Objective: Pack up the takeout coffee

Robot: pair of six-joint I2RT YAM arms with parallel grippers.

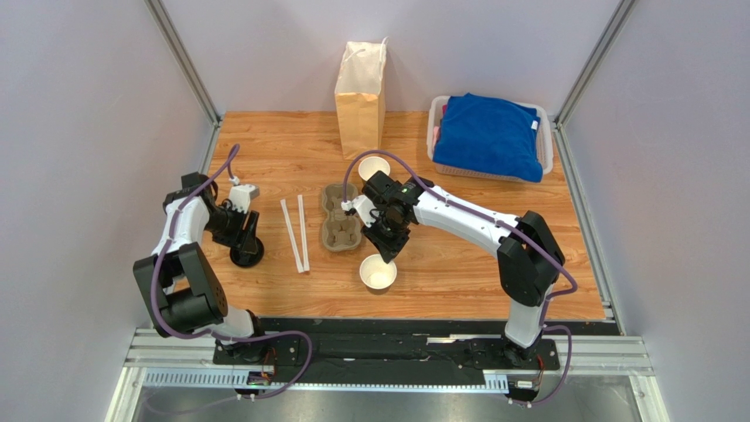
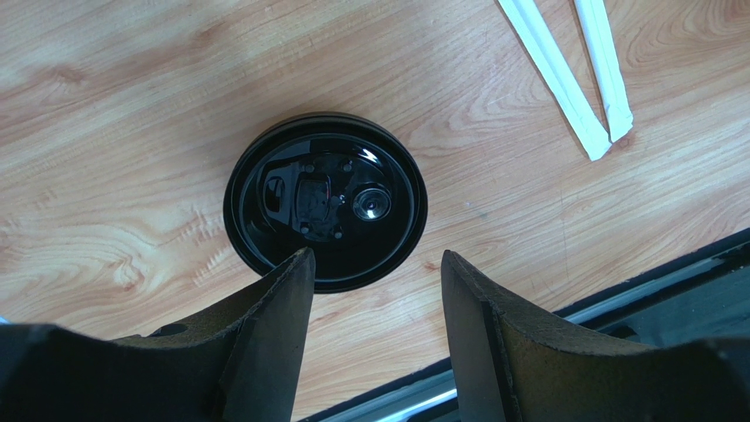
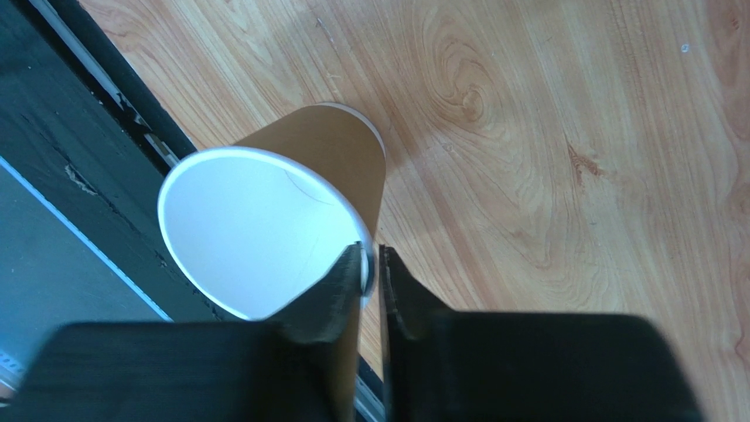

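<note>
Right gripper [image 3: 371, 268]: jaws narrow, pinched on the rim wall of the takeout coffee cup [image 1: 378, 274], one finger inside and one outside. The cup is open, white inside, no lid on it. It sits near the middle of the near edge of the surface [image 1: 458, 255] and looks tipped a bit toward that edge. Whether its base is on the wood or just off it, can't tell. Rim pinch makes sense: thin paper wall, nothing else to grab from above.

Left gripper [image 2: 374, 264]: jaws wide, holding nothing, hanging right over the black lid [image 2: 326, 200], which lies flat on the wood toward the left edge. The lid's near rim shows between the two fingers. Contact can't be told. Looks lined up to take the lid by its edge.

So no lidded cup anywhere in view yet; cup and lid are well apart. My guess is lidding comes first, then packing.

A second open cup [image 1: 374, 167] stands further back, just beside the cardboard carrier [image 1: 337, 230] at mid surface. Two wrapped straws [image 1: 294, 234] lie parallel between the carrier and the lid. A paper bag [image 1: 359, 101] stands upright at the far edge, mouth up, likely the destination. A basket [image 1: 434, 132] with a blue cloth [image 1: 488, 136] sits in the far right corner, out of the way.

Risk: the rim pinch could crease or tip the cup.
</note>
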